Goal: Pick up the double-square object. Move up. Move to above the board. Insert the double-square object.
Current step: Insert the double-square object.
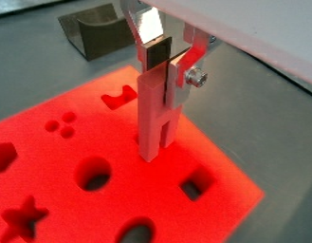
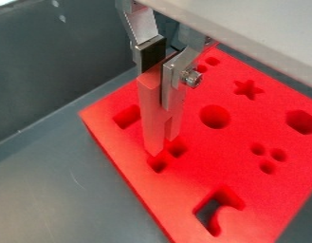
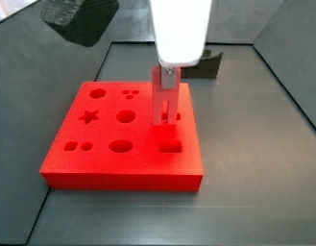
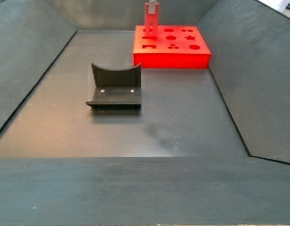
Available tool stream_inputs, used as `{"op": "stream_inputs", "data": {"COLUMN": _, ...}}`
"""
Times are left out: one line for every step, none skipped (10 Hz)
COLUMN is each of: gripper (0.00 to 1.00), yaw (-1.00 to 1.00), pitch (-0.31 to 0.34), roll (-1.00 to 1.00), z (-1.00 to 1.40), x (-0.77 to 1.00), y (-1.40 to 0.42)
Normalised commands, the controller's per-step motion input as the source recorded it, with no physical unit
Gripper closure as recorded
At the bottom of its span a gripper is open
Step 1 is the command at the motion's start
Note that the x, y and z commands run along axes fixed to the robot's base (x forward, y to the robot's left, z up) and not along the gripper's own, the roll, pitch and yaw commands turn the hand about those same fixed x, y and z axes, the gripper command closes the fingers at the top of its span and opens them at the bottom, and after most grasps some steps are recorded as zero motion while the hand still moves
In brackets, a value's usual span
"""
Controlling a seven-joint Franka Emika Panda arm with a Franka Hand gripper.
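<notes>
My gripper [image 1: 166, 72] is shut on the upper end of the double-square object [image 1: 156, 112], a slim red peg of two joined bars, held upright. It shows the same way in another wrist view, gripper [image 2: 163, 74] on peg [image 2: 156, 119]. The peg's lower end is at a small hole [image 2: 159, 164] near the edge of the board [image 1: 69, 152], a flat red slab with shaped holes. I cannot tell how deep the end sits. In a side view the peg [image 3: 164, 96] stands over the board [image 3: 115, 159] under the gripper [image 3: 167, 69]. The peg [image 4: 151, 12] and board [image 4: 173, 55] show far off.
The dark fixture [image 4: 114, 88] stands on the grey floor in the middle of the bin, and also shows behind the board [image 3: 209, 65] and in a wrist view [image 1: 101, 33]. Sloped grey walls [image 4: 35, 71] ring the floor. A dark object [image 3: 81, 19] hangs at the upper left.
</notes>
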Motion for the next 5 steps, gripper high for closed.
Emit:
{"op": "stream_inputs", "data": {"gripper": 1.0, "yaw": 0.02, "pitch": 0.0, "roll": 0.0, "z": -0.04, "x": -0.01, "y": 0.0}}
{"op": "stream_inputs", "data": {"gripper": 1.0, "yaw": 0.07, "pitch": 0.0, "roll": -0.02, "z": -0.24, "x": -0.07, "y": 0.17}}
{"op": "stream_inputs", "data": {"gripper": 1.0, "yaw": 0.09, "pitch": 0.0, "roll": 0.0, "z": 0.0, "x": -0.05, "y": 0.09}}
{"op": "stream_inputs", "data": {"gripper": 1.0, "yaw": 0.0, "pitch": -0.083, "roll": -0.01, "z": -0.3, "x": 0.0, "y": -0.13}}
{"op": "stream_inputs", "data": {"gripper": 1.0, "yaw": 0.0, "pitch": -0.029, "roll": -0.02, "z": -0.47, "x": 0.03, "y": 0.13}}
